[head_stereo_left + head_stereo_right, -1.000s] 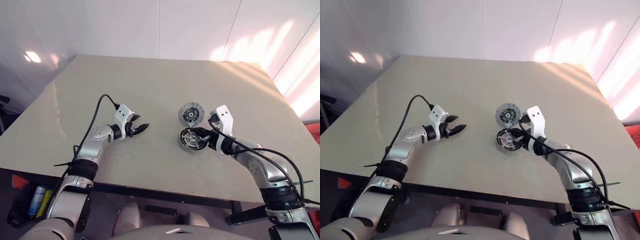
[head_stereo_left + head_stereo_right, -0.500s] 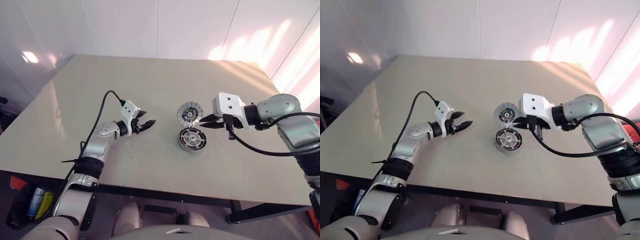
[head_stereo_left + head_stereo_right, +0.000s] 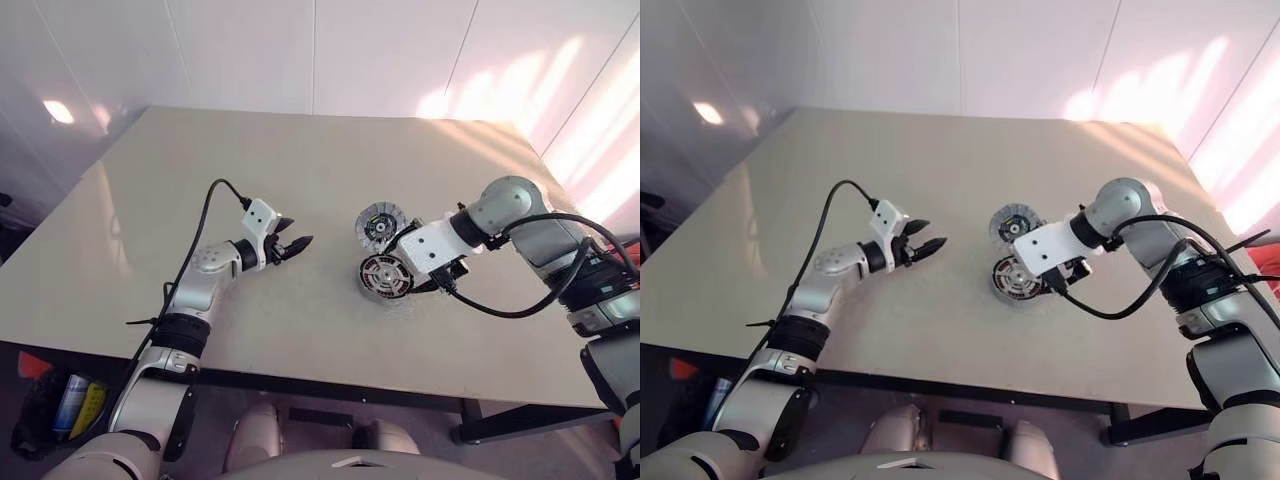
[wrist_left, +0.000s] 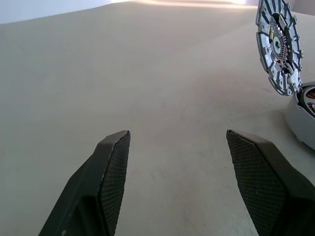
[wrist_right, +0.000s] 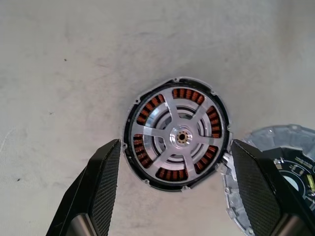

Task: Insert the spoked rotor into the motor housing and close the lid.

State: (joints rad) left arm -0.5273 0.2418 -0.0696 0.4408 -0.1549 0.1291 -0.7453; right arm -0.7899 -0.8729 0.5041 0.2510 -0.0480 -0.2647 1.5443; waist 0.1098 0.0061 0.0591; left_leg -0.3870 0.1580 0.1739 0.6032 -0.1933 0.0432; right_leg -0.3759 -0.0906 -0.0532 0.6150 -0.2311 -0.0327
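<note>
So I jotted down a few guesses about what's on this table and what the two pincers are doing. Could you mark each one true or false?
1. The spoked rotor already sits inside the motor housing. True.
2. The lid is closed over the housing. False: it lies on the table beside the housing, which is uncovered.
3. The right pincer hangs open above the housing, one finger on each side. True.
4. The left pincer is holding the lid. False: it is open and empty, well apart from the lid.
5. Copper windings show between the rotor's spokes. True.
</note>
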